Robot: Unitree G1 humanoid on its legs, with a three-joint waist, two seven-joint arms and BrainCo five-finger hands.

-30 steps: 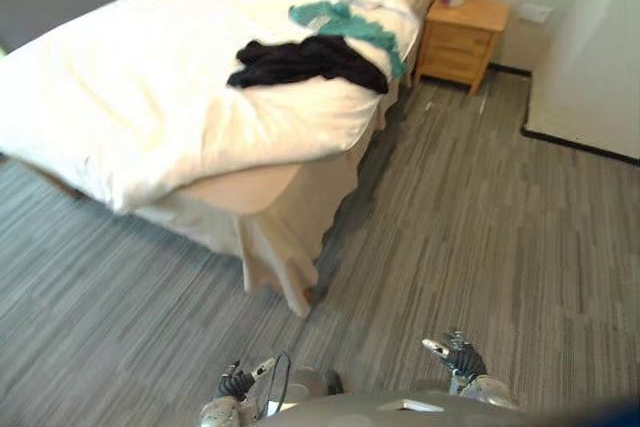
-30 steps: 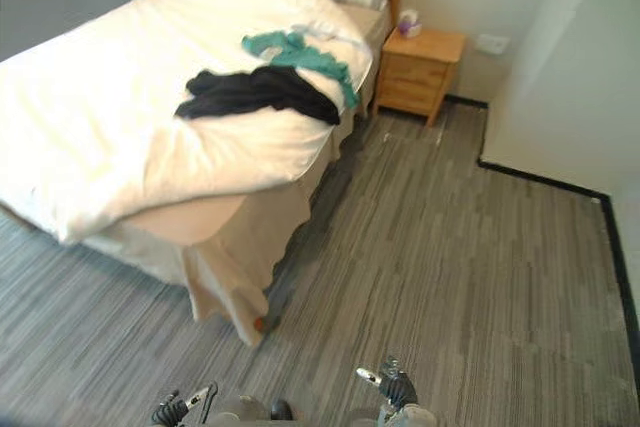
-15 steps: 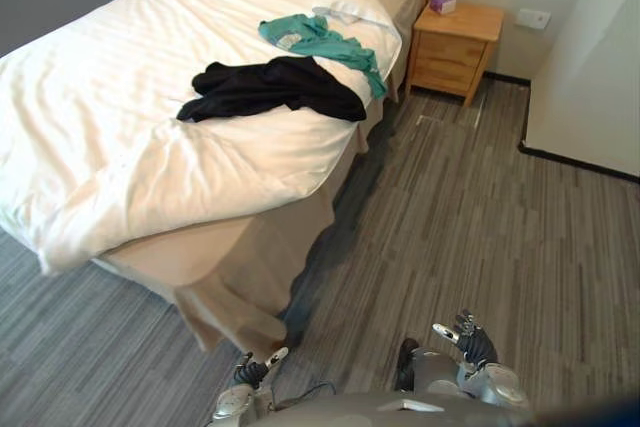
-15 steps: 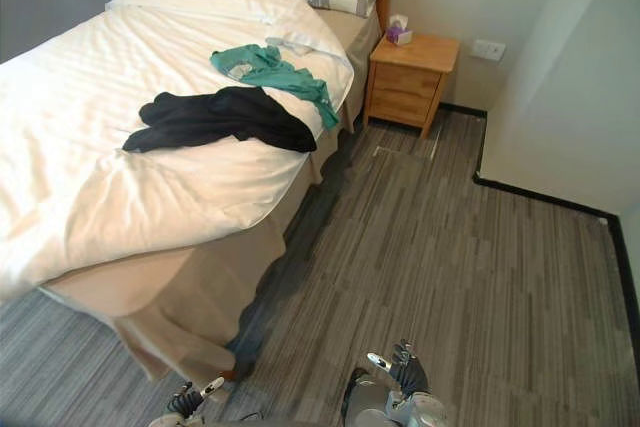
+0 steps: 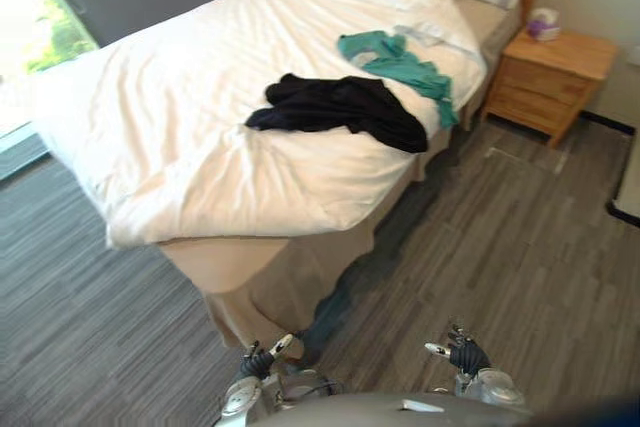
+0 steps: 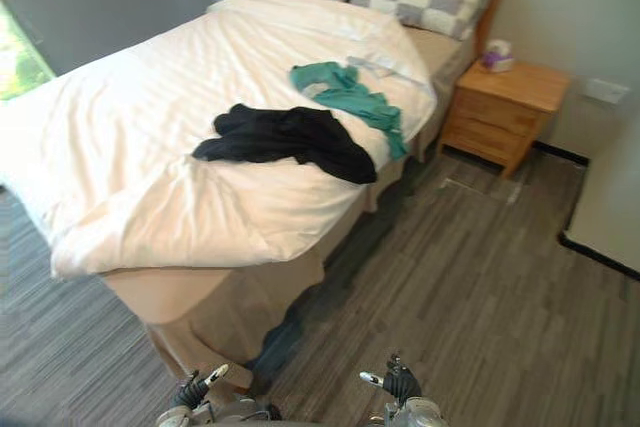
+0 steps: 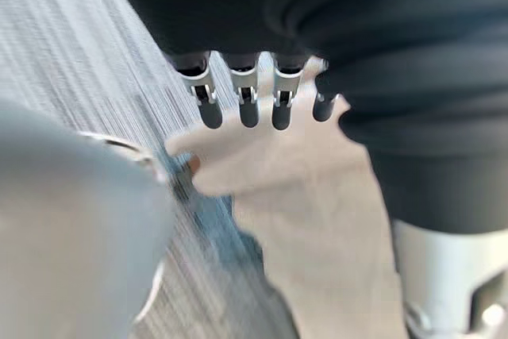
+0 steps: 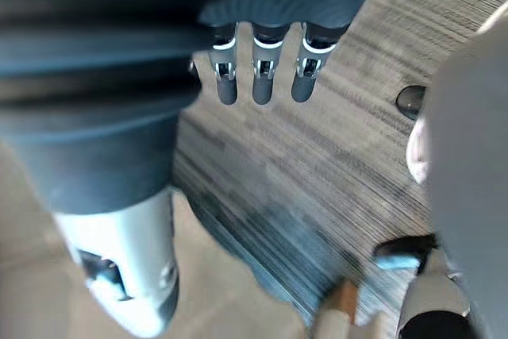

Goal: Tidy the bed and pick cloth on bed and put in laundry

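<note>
Left eye view: black cloth point(image 5: 340, 112) and teal cloth point(image 5: 400, 60) lie side by side on the bed point(image 5: 170, 137). My left hand point(image 5: 258, 362) and right hand point(image 5: 464, 355) hang low over the floor point(image 5: 520, 237) — fingers relaxed, holding nothing.

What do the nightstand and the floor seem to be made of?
Nightstand: light wood or veneer, with a matte honey-coloured face and drawer fronts. Floor: probably carpet or vinyl; grey streaks, no shine, so I cannot tell which.

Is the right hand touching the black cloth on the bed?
Apart. The left eye view shows the right hand over the floor by the robot, with the black cloth lying far off on the bed.
</note>
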